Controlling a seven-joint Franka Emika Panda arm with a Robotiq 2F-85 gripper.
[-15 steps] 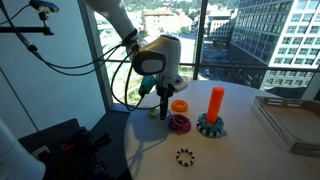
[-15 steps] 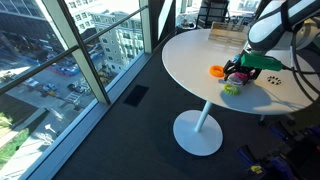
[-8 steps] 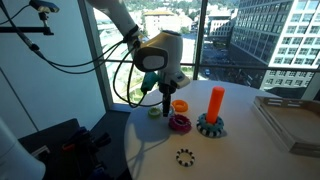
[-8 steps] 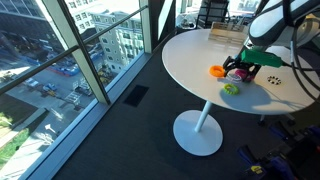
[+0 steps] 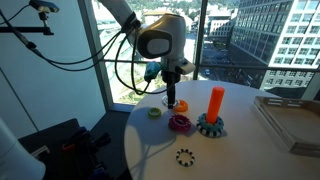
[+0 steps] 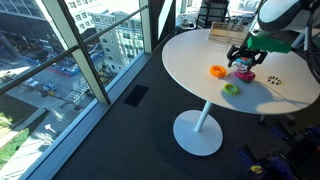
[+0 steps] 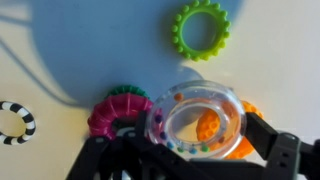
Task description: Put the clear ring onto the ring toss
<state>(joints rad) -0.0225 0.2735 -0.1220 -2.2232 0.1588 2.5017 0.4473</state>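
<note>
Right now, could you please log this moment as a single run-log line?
gripper: shut on transparent plastic ring | ring: held above table | orange peg on teal gear-shaped base: no ring yet

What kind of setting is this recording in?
Probably an upper-floor office or lab: floor-to-ceiling windows overlook city buildings and a street below, and a round white pedestal table stands by the glass.

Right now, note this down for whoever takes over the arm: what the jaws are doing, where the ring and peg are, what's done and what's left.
Gripper: jaws shut on the clear plastic ring with coloured beads, held above the white round table.
Ring toss: upright orange peg on a dark teal gear-shaped base, beside the gripper, no ring visible on it.
Done: ring grasped and off the table.
Left: carry it over the peg, lower it on, release.
</note>
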